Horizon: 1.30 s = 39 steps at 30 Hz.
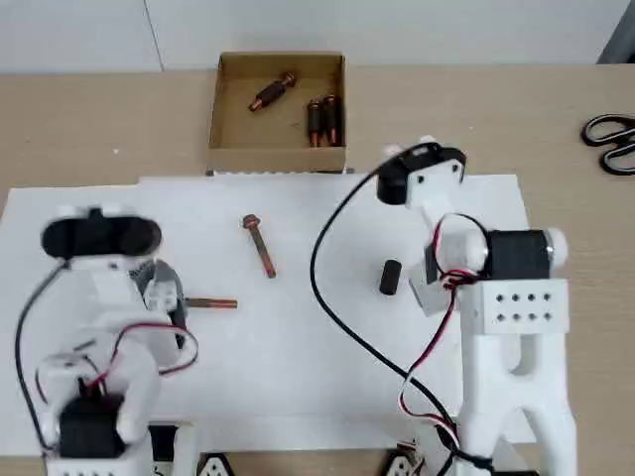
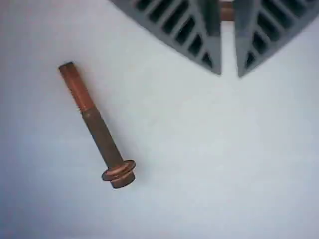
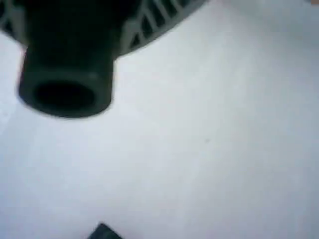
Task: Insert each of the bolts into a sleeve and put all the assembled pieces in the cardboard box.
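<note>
A white sheet lay flat over the near and middle part of a tan table, leaving bare wood along the far side and at both ends. Black scissors rested on the bare wood at the far right, apart from the sheet, cut off by the frame edge. A pale wall stood behind the table.

Two bolts, two sleeves, one box
</note>
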Motion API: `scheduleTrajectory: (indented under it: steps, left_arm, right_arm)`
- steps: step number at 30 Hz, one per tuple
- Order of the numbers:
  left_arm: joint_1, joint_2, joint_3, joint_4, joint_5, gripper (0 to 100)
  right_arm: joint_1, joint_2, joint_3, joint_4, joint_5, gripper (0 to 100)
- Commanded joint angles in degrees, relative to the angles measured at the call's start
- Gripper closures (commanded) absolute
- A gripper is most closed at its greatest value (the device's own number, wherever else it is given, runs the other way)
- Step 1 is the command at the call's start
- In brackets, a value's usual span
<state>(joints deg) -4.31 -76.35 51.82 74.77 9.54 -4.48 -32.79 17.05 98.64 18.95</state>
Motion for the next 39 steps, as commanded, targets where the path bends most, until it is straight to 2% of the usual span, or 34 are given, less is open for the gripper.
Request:
scheduleTrajectory:
  steps: [1,6,10,15,19,24,31,39]
  left_arm:
    - [-0.35,19.78,-15.87,4.22,4.57,99]
    - [0.26,42.2,-31.16,10.9,14.42,99]
    - [5.01,55.47,-39.78,14.95,19.78,99]
    - [12.4,67.6,-47.34,15.47,25.41,99]
    - [13.71,76.04,-52.26,15.03,29.89,99]
    - [13.71,85.36,-55.43,15.03,30.33,98]
    - [13.71,90.81,-62.37,14.77,31.91,81]
    - [13.63,98.29,-67.65,14.68,31.91,81]
  right_arm:
    - [3.91,-4.44,2.9,0.48,-0.7,99.5]
    - [10.24,-8.84,7.47,0.48,-0.7,99.5]
    - [15.08,-12.44,10.64,-0.04,-0.7,99.5]
    - [20.26,-15.08,10.81,-0.22,-0.35,99.5]
    - [22.55,-15.34,10.81,-0.22,-0.35,99.5]
    - [25.8,-15.34,10.81,-0.22,-0.35,99.5]
    - [27.82,-15.34,10.81,-0.22,-0.35,99.5]
    - [27.74,-15.25,10.81,-0.22,-0.35,99.5]
